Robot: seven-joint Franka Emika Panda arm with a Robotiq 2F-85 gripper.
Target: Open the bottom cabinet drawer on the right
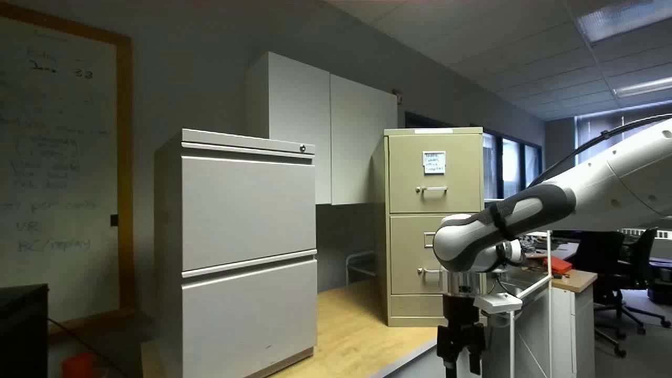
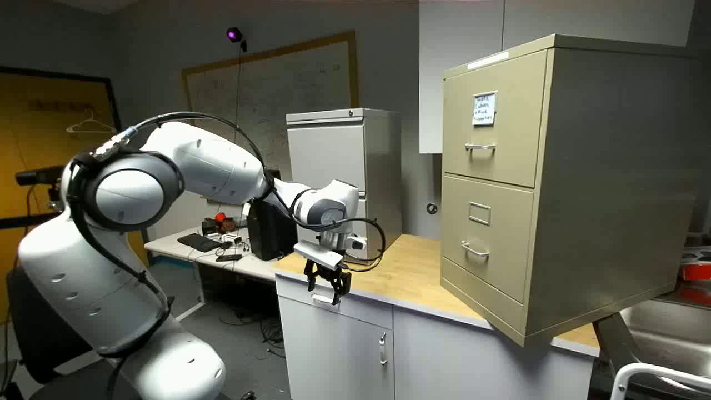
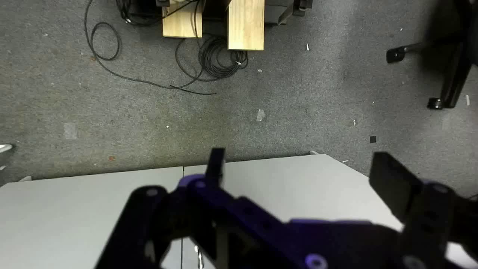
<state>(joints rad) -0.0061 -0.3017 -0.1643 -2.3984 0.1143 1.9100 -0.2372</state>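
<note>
The bottom cabinet drawer is the lower beige front [image 1: 405,252] of the tall beige filing cabinet, and it sits closed and flush. It shows whole in an exterior view [image 2: 508,239], with an empty label frame and a small metal handle [image 2: 475,249]. In an exterior view the arm hides part of this drawer; the handle's left end [image 1: 426,271] shows. My gripper [image 2: 323,291] points down, open and empty, apart from the drawer and in front of the worktop edge. It also shows in an exterior view [image 1: 462,359]. In the wrist view its fingers [image 3: 298,160] are wide apart; the drawer is out of view.
The filing cabinet's upper drawer [image 2: 500,161] carries a label card. A light-grey cabinet [image 1: 247,210] stands on the same wooden worktop [image 2: 414,266]. White base cabinets [image 2: 444,355] are below. A white metal frame [image 1: 548,294] stands beside the arm. Cables [image 3: 220,59] lie on the floor.
</note>
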